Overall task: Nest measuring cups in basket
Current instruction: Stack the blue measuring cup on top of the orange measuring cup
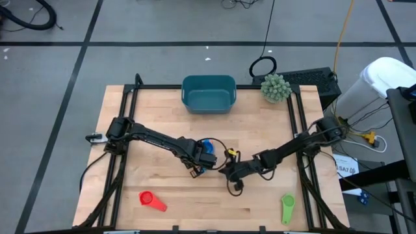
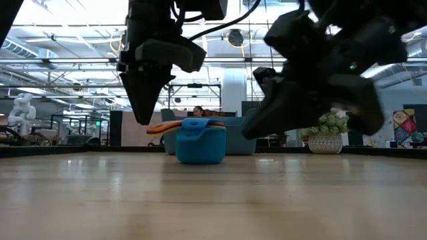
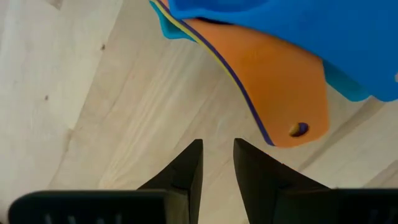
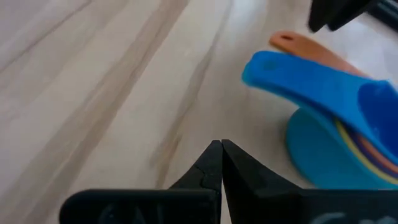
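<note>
Both grippers hover by the stacked cups (image 2: 200, 141), left gripper (image 3: 217, 163) slightly parted, right gripper (image 4: 221, 163) closed, both empty.

2 dark arms, tapered jaws.

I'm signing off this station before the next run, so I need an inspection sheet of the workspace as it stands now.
Surface: wooden table, bare around the items.
Job's things: stack of nested measuring cups mid-table, blue on top, orange handle sticking out; red cup and green cup loose near the front edge; basket at the back edge, no cup seen inside.
Clutter: spiky green plant ball beside the basket.
Grippers: left end effector slightly open, empty, next to the stack; right end effector shut, empty, on the stack's other side.
Cables: cords on the floor behind the table.
Surroundings: open workshop room.
</note>
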Robot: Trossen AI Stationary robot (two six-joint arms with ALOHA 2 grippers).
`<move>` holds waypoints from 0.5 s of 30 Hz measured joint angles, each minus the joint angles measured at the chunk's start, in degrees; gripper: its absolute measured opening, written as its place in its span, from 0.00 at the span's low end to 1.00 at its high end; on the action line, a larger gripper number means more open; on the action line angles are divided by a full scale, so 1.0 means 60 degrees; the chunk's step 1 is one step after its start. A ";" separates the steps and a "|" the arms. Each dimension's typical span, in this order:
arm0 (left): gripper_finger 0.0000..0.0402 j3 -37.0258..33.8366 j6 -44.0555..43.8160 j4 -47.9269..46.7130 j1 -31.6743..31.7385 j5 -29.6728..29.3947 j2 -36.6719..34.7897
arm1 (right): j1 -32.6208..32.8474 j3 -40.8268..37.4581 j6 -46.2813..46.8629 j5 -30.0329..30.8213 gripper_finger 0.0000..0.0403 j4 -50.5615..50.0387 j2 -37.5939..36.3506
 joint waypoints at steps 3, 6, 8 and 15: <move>0.23 0.0000 -0.0061 0.0021 -0.0039 -0.0142 0.0000 | -0.0159 0.0000 -0.0104 -0.0113 0.00 0.0454 0.0208; 0.23 0.0000 -0.0130 0.0068 -0.0086 -0.0326 0.0000 | -0.0240 0.0019 -0.0095 -0.0239 0.00 0.0705 0.0332; 0.23 0.0000 -0.0195 0.0094 -0.0111 -0.0427 0.0000 | -0.0269 0.0117 -0.0108 -0.0246 0.00 0.0758 0.0425; 0.23 0.0001 -0.0191 0.1120 -0.0158 -0.0488 0.0000 | -0.0361 0.0390 -0.0328 -0.0238 0.00 0.1183 0.0417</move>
